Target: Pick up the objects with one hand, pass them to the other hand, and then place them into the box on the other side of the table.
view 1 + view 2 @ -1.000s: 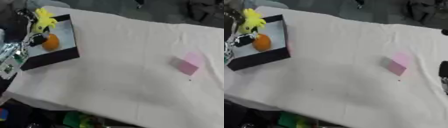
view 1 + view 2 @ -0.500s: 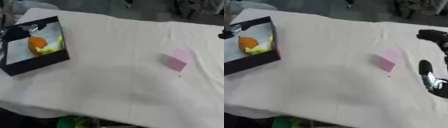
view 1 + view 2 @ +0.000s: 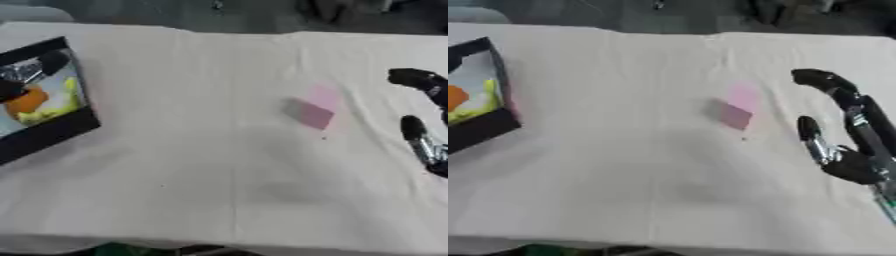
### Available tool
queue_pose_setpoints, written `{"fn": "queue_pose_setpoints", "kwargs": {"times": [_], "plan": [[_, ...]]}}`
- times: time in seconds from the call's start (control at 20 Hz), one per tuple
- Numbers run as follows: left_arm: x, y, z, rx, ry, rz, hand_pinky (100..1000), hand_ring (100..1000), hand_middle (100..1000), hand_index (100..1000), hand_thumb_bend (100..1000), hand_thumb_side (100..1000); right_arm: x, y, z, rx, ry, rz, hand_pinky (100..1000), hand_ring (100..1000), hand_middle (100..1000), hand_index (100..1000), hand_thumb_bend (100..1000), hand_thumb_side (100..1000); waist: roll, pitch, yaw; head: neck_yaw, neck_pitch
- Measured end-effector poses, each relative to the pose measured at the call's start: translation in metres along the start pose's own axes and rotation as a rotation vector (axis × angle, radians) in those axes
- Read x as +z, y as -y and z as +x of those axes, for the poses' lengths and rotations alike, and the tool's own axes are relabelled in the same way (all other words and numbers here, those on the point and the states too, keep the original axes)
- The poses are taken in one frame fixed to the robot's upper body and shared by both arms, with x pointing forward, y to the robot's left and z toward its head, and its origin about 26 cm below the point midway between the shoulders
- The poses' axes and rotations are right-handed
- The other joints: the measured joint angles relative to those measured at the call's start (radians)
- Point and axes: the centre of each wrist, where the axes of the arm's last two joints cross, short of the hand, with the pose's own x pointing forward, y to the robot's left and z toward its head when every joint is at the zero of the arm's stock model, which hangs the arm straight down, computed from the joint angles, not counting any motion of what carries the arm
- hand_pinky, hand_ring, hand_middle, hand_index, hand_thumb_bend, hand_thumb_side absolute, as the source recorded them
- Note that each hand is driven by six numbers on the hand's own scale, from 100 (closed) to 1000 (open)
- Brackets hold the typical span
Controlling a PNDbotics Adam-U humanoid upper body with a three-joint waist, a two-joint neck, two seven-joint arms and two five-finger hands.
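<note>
A black robot right hand is held open just beside a small pink block on a cream-clothed table.

One block is left out, apart from the spread fingers, apparently awaiting pickup. One black-walled box at the table's left is seen with one orange round thing and one yellow thing. Dark left-hand fingers hang over it; whether they are curled cannot be told.

1. Sitting at the left edge of the table: the box, holding a round thing and, seemingly, a second item beside it.
2. Lying right of centre: a block.
3. Hovering right of the block, apart from it: the right hand.
4. Showing over the box: the left hand.
</note>
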Motion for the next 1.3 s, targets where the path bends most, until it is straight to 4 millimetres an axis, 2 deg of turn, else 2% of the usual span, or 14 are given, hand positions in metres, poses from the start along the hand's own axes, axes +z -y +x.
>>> {"fn": "queue_pose_setpoints", "kwargs": {"times": [0.2,0.35,0.5,0.75,0.95,1.3], "plan": [[0.003,0.016,0.036,0.203,0.112,-0.040,841,731,644,741,851,644,0.007,0.016,-0.011,0.053,-0.100,0.035,903,885,880,925,100,911,0.003,0.021,0.039,-0.126,-0.001],[0.002,0.029,0.055,0.337,0.181,-0.075,845,724,632,733,842,644,0.012,0.024,-0.023,0.070,-0.168,0.044,907,889,882,926,100,928,0.008,0.036,0.069,-0.188,-0.006],[0.001,0.039,0.069,0.449,0.241,-0.110,848,720,625,727,835,648,0.016,0.030,-0.035,0.087,-0.213,0.043,920,903,893,933,100,911,0.005,0.054,0.104,-0.239,-0.024],[-0.004,0.049,0.085,0.593,0.348,-0.166,847,714,618,723,823,656,0.022,0.039,-0.050,0.159,-0.273,0.025,946,927,911,947,100,786,-0.003,0.086,0.160,-0.307,-0.065],[-0.006,0.051,0.091,0.672,0.432,-0.215,850,714,616,721,819,656,0.021,0.047,-0.055,0.245,-0.301,-0.019,949,931,908,945,100,748,-0.018,0.111,0.193,-0.350,-0.097],[-0.010,0.051,0.095,0.762,0.487,-0.314,855,717,616,721,815,661,0.020,0.046,-0.062,0.336,-0.321,-0.032,954,934,912,950,100,819,-0.034,0.146,0.216,-0.399,-0.125]]}}
